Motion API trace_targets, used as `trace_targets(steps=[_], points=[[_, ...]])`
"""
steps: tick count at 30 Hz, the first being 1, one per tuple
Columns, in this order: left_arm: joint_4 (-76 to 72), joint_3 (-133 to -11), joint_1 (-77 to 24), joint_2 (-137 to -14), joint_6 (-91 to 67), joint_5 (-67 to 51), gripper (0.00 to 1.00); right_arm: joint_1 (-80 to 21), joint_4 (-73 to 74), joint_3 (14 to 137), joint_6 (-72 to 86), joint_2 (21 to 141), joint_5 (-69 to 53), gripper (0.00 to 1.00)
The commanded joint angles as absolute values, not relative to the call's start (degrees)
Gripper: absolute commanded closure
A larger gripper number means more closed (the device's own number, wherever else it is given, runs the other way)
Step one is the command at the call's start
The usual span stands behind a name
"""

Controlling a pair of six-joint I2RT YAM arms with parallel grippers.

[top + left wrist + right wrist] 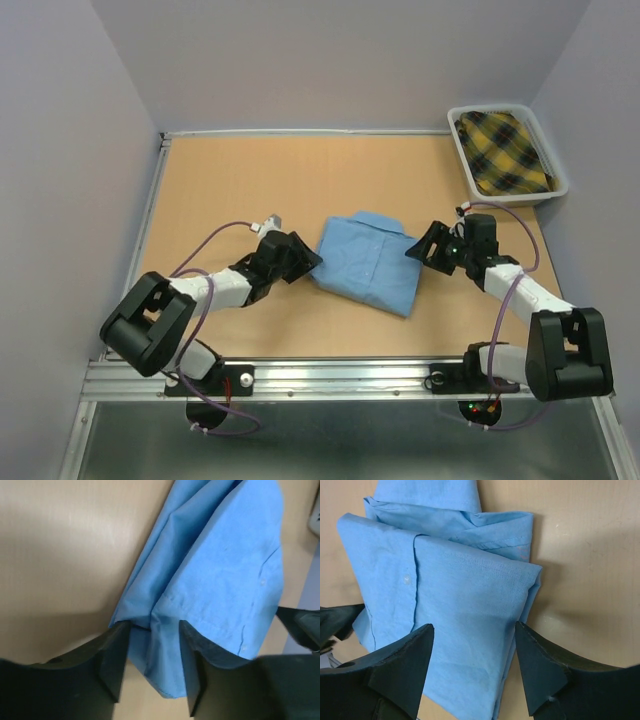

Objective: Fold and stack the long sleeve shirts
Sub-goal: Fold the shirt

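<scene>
Your left fingers [112,660] are part open, with a narrower gap than on the right. They straddle the 9 o'clock edge of the plain light blue long sleeve shirt [365,262]. A creased fold of cloth lies slack in the gap, and the hem runs on past the tips toward the wrist camera. They're not clamped on anything.

Your right fingers [405,670] are part open and holding nothing. They straddle the shirt's 3 o'clock edge, the thick stacked fold, with the tips low over the cloth. You can't tell from the wrist view whether the tips touch it.

The shirt is folded into a compact rectangle and lies flat on the tan wooden counter [230,190], about centre, skewed slightly off square. The collar is at the 12 o'clock end and the button front faces up. One small white button [406,579] shows in the right wrist view. Each wrist view catches the other arm's dark fingers at the frame edge, across the shirt.

The black-and-white left arm [215,288], with its purple cable, runs back toward 7 o'clock to its base. The right arm [520,290] runs back toward 5 o'clock.

A white plastic bin [462,150] sits in the far right corner of the counter, at 1 o'clock from the shirt and well apart from it. It holds a yellow and dark plaid cloth [505,150]; you can't tell what garment it is.
</scene>
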State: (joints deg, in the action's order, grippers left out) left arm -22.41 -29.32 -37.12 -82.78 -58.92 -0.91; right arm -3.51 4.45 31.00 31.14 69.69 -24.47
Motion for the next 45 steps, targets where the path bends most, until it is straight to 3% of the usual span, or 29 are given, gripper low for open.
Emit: trace_targets(steps=[1,3,5,14,20,30,40,43,45], points=[[-20.8,-32.8,-36.0,-76.7,-52.2,6.4,0.31,-3.8,1.6,34.4,29.3,70.3,-23.7,0.29],[-17.7,-38.4,-35.2,-75.6,-45.0,5.5,0.18,-3.7,1.7,35.1,29.5,68.9,-19.3,0.3],[-15.9,-41.8,-34.5,-75.8,-39.3,3.6,0.14,-3.8,2.2,35.9,29.4,68.6,-16.5,0.31],[-7.8,-62.4,-30.1,-93.4,-15.7,-13.6,0.14,-3.3,2.3,37.5,32.9,73.6,-12.8,0.3],[-6.2,-70.6,-30.1,-104.7,-11.2,-19.2,0.14,-1.1,-2.1,36.0,33.3,76.5,-15.6,0.3],[-6.7,-72.8,-30.1,-108.9,-11.4,-20.6,0.16,-1.1,-9.8,33.2,33.0,82.9,-21.6,0.34],[-9.9,-72.2,-30.1,-110.8,-14.3,-25.1,0.39,-1.1,-12.4,32.4,31.1,84.4,-23.3,0.53],[-10.0,-71.9,-30.1,-111.2,-14.7,-25.4,0.45,-1.1,-12.4,32.2,30.7,84.0,-23.5,0.62],[-10.0,-71.6,-30.1,-111.0,-14.9,-25.5,0.53,-1.1,-12.4,32.0,30.1,83.8,-23.6,0.74]])
